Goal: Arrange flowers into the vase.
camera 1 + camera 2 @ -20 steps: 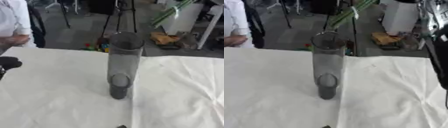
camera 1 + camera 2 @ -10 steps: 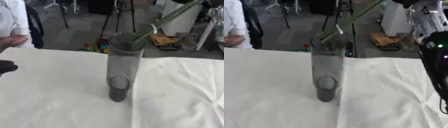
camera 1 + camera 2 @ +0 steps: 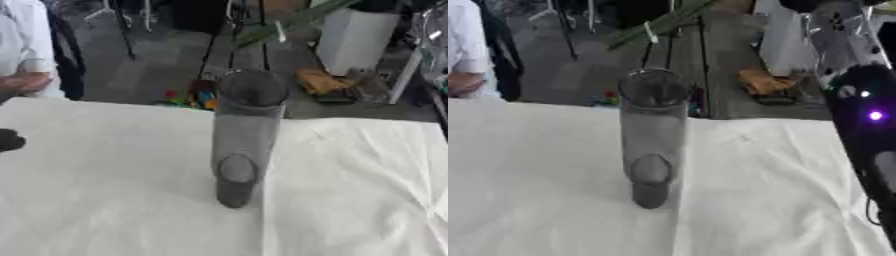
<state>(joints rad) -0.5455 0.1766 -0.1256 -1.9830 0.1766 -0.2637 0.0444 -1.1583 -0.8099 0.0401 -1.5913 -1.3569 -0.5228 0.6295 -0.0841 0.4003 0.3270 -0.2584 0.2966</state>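
A tall, see-through gray vase point(image 3: 242, 132) stands upright on the table with the white cloth point(image 3: 105, 190), near the middle. The vase looks empty. No stem or flower can be seen inside it, so the job is not done yet.

A bundle of green flower stems point(image 3: 656, 24) hangs in the air, above and behind the top of the vase. It slants from the upper right down toward the vase's open mouth. Its lower tip is close to the rim but is not inside. The flower end is out of the picture, so the kind of flower cannot be told.

The robot's right arm point(image 3: 866, 125) shows at the right side of the right eye view. It is black, with a small purple light on it. It reaches up and out of the top of the picture. The right hand itself is not seen, but it is closed and holds the stems.

At the far left edge of the left eye view there is a small dark shape point(image 3: 10, 140) low over the cloth. It may be part of the left hand, but the fingers cannot be made out.

What is left: the stems must go down into the vase's mouth, and then any other flowers too.

No words, labels or brand marks can be read anywhere.
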